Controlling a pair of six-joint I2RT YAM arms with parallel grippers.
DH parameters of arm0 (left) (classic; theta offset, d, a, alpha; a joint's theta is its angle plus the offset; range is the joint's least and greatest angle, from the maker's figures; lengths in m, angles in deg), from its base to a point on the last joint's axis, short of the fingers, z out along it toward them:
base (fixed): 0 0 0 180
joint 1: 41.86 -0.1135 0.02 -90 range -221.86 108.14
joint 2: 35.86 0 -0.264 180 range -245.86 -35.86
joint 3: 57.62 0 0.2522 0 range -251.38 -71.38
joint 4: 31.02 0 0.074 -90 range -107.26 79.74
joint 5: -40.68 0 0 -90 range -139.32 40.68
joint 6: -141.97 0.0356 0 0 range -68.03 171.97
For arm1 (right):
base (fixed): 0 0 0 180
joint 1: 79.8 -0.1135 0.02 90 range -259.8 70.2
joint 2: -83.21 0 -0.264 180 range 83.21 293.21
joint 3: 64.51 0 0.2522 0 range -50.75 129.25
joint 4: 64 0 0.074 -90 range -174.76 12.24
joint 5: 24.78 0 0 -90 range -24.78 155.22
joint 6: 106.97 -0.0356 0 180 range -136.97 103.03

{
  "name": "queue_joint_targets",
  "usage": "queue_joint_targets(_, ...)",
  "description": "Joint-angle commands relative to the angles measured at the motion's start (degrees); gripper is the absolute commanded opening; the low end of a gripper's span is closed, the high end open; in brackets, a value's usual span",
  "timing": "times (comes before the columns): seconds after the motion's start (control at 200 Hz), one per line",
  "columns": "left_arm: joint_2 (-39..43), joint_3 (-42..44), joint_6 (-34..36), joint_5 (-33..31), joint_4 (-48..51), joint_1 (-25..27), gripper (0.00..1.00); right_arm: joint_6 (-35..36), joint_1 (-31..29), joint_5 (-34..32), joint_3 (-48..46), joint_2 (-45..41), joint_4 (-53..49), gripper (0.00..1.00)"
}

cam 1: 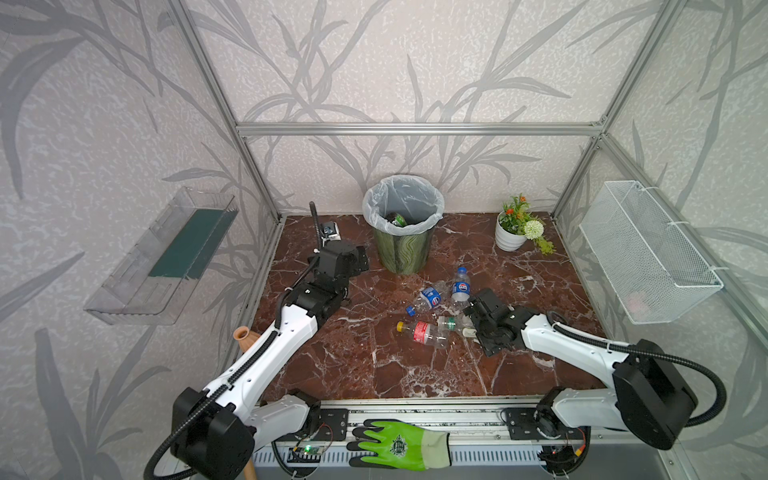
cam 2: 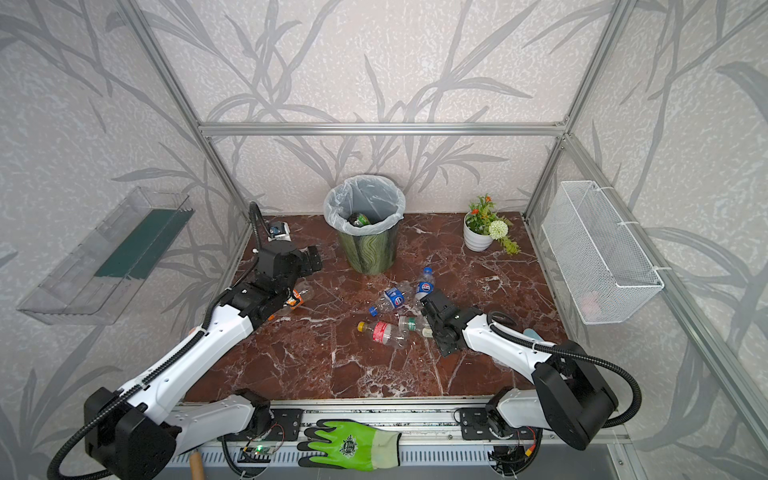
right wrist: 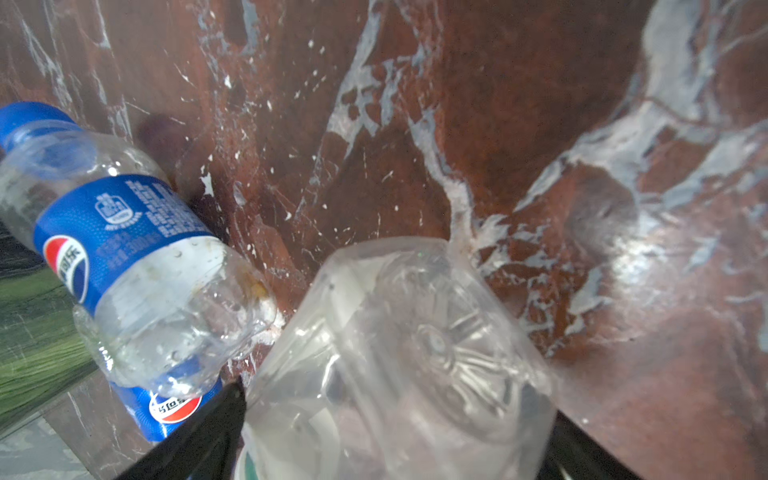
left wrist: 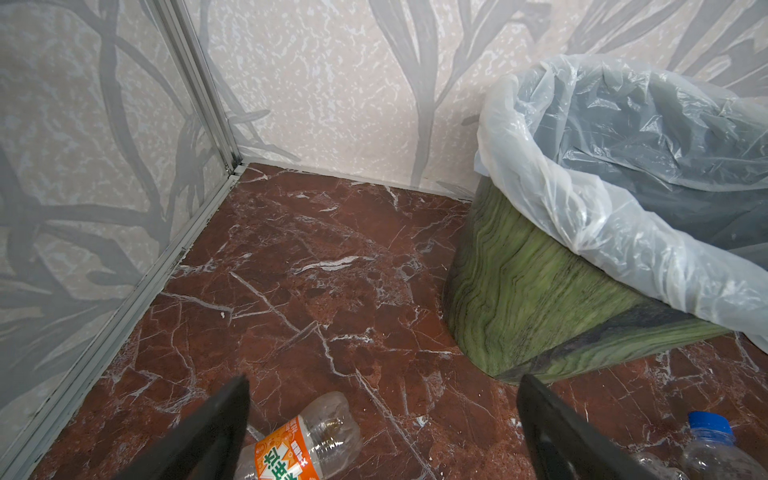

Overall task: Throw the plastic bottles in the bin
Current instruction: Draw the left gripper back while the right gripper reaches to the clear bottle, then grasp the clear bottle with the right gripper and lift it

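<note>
Grippers | left gripper (left wrist: 384, 380): spread, orange-label bottle (left wrist: 299, 444) lying below, between fingers (left wrist: 208, 428), bin (left wrist: 540, 299) ahead | right gripper (right wrist: 397, 399): spread around clear bottle (right wrist: 415, 332), blue-label bottle (right wrist: 124, 232) beside it.

**Operator:** Identify the supporting surface.

**Technician:** A red-brown marble-patterned table (cam 1: 332, 365), flat and level.

**Operator:** List the items resting directly on it.

**Technician:** Back centre: round green wavy-striped bin with translucent white liner (cam 1: 401, 253), upright. Back right: white ribbed flowerpot with plants (cam 1: 509, 240).
Right of centre, close together:
- two clear blue-labelled plastic bottles (cam 1: 460, 286) (cam 1: 430, 298), just beside each other
- clear red-labelled plastic bottle with yellow cap (cam 1: 422, 332), on its side
- clear green-banded plastic bottle (cam 1: 451, 323), next to it

Left side: clear orange-labelled plastic bottle (cam 2: 296, 300), on its side.
</note>
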Motion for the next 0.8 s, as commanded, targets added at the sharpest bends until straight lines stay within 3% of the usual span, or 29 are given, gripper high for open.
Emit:
queue_joint_targets(0.0,1.17,0.63,-0.61,-0.94,1.1,-0.34,0.99,-0.77,0.91,-1.98,-0.7,0.33,-3.45,0.97)
queue_joint_targets(0.21,0.91,0.79,-0.91,-0.69,1.33,-0.35,0.99,-1.05,2.46,-5.22,-1.66,-1.65,-5.5,0.92)
queue_joint_targets(0.45,1.04,0.74,-1.26,-0.67,1.68,-0.35,0.99,0.01,4.48,-8.35,-2.99,-4.1,-7.89,0.8)
queue_joint_targets(0.63,1.31,0.86,-1.56,-1.02,2.23,-0.51,0.99,2.96,6.62,-10.52,-4.29,-8.16,-8.96,0.66)
queue_joint_targets(0.795,1.48,1.11,-2.38,-1.48,2.76,-0.64,0.99,8.49,8.64,-12.72,-5.1,-12.65,-7.94,0.6)
